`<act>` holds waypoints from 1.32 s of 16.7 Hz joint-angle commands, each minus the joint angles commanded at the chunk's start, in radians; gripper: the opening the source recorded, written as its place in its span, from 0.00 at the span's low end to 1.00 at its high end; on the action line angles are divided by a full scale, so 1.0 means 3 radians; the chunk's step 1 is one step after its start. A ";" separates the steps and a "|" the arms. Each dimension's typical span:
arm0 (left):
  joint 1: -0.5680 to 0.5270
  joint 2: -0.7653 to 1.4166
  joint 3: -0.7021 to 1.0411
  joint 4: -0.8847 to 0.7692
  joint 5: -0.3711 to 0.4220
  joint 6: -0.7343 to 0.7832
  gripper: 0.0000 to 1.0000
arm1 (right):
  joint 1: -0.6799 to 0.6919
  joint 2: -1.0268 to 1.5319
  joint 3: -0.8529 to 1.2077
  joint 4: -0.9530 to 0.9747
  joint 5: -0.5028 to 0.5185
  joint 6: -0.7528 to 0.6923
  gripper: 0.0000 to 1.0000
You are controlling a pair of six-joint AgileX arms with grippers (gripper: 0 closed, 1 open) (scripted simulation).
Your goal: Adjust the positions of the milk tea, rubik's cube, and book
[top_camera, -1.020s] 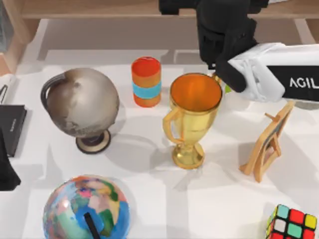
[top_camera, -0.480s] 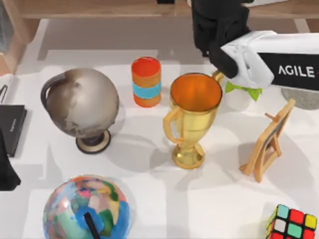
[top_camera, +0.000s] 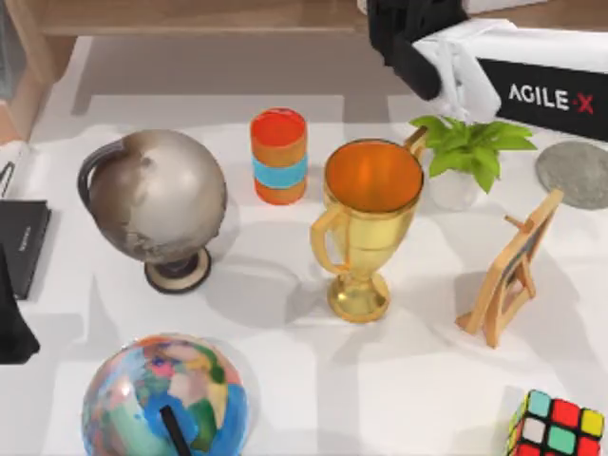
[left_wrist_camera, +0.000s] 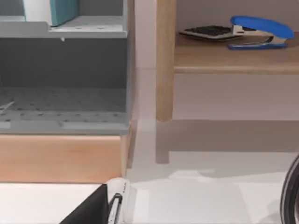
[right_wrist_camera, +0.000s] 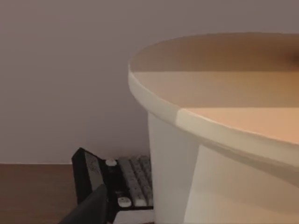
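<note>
Three task things, spread over three views.

From above, the rubik's cube (top_camera: 556, 427) is seen at the bottom right corner of the table, partly cut off by the frame and turned a bit askew to the table edge. It has a black grid, with teal, red, yellow, white and green squares on top. The right gripper (top_camera: 407, 52) is held over the wooden shelf (top_camera: 190, 17) at the far side, behind a potted plant (top_camera: 470, 157) and a gold trophy (top_camera: 366, 223). The left arm (top_camera: 11, 323) is parked at the left edge beside a flat black book (top_camera: 19, 242). Its grip can't be made out.

Left wrist view: the book (left_wrist_camera: 63, 10) is seen on the upper tier of a grey rack (left_wrist_camera: 70, 30), teal cover with pale pages alongside. Just its lower end is caught, so its long axis can't be called. A blue stapler (left_wrist_camera: 261, 27) is lying on the shelf next door.

Right wrist view: the milk tea (right_wrist_camera: 224, 154) is seen right up close, rim up, long axis vertical. A cream wall is topped by a wide flat lid, and a calculator (right_wrist_camera: 126, 186) sits behind it. Whether it's gripped can't be told.
</note>
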 joint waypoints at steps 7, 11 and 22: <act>0.0000 0.0000 0.0000 0.0000 0.0000 0.0000 1.00 | -0.0005 0.0011 0.0019 -0.0008 -0.0005 0.0000 0.77; 0.0000 0.0000 0.0000 0.0000 0.0000 0.0000 1.00 | -0.0005 0.0011 0.0019 -0.0008 -0.0005 0.0000 0.47; 0.0000 0.0000 0.0000 0.0000 0.0000 0.0000 1.00 | -0.0005 0.0011 0.0019 -0.0008 -0.0005 0.0000 0.00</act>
